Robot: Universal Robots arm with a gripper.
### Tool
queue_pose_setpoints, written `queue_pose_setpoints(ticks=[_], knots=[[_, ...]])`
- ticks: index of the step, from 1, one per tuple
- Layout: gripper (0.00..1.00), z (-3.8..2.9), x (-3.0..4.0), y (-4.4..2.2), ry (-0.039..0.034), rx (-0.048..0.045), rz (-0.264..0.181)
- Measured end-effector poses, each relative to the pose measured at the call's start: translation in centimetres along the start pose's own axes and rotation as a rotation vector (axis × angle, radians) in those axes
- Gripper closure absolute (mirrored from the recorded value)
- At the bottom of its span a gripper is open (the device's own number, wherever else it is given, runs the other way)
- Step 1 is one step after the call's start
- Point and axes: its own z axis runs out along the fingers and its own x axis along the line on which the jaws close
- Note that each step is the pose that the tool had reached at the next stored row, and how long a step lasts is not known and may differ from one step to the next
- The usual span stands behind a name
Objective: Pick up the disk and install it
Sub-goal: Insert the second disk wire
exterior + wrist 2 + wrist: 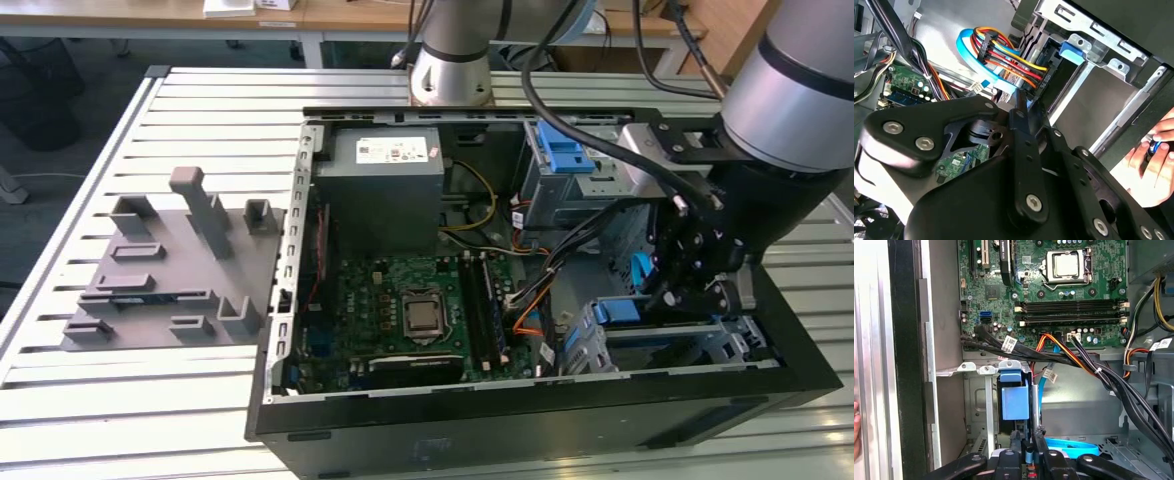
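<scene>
Hovering inside one open computer case [310, 300]: one hand [1027, 440].

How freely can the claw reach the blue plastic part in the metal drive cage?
Probably yes: the claw sits right before the blue part in the cage, with no cable between them. The cable bundle lies off that path.

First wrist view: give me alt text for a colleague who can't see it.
The gripper hangs over a metal drive cage holding an upright blue carrier, inside an open computer case. Beyond lie the motherboard and bundled cables.
</scene>
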Motion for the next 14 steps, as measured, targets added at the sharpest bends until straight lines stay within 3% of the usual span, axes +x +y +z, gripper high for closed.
queue_pose_setpoints(ticks=[14], knots=[[0.76, -0.52, 0.01, -0.02, -0.0001, 0.0, 0.0]])
